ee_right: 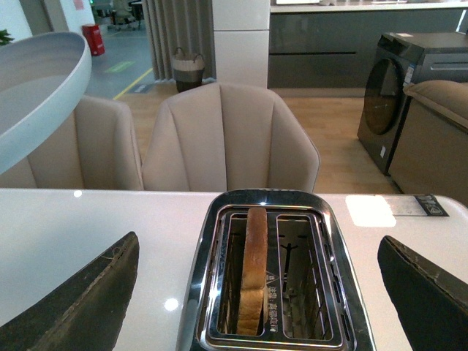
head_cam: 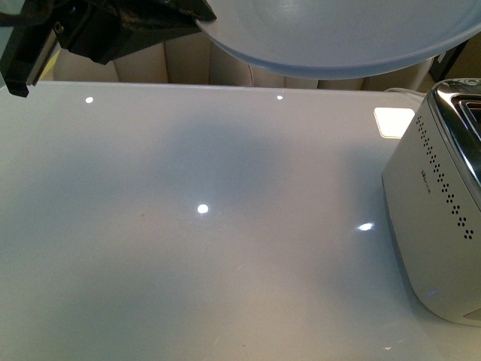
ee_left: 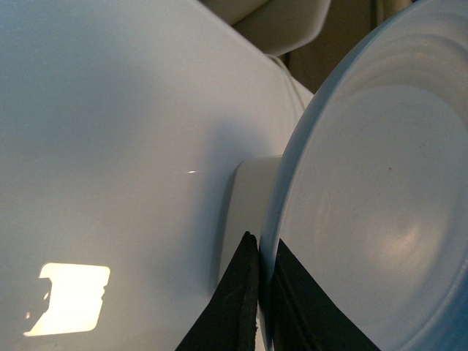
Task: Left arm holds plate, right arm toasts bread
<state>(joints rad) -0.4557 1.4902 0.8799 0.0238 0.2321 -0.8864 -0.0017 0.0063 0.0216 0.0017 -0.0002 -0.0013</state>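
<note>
Left claw (ee_left: 263, 252) pinches the plate (ee_left: 380, 205); right claw (ee_right: 257, 240) hangs spread above the bread (ee_right: 252, 274) in the toaster (ee_right: 263, 199).

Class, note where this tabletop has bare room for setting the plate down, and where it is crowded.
Free: the white table from the toaster leftward, below the plate held above it. Crowded: the right side, where the toaster stands with bread in one slot.

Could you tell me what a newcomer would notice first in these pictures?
The pale plate held up in the air above the far side of the white table, its rim pinched by the left gripper, stands out first. Next comes the chrome toaster at the table's right edge, with one bread slice standing upright in one of its two slots.
</note>
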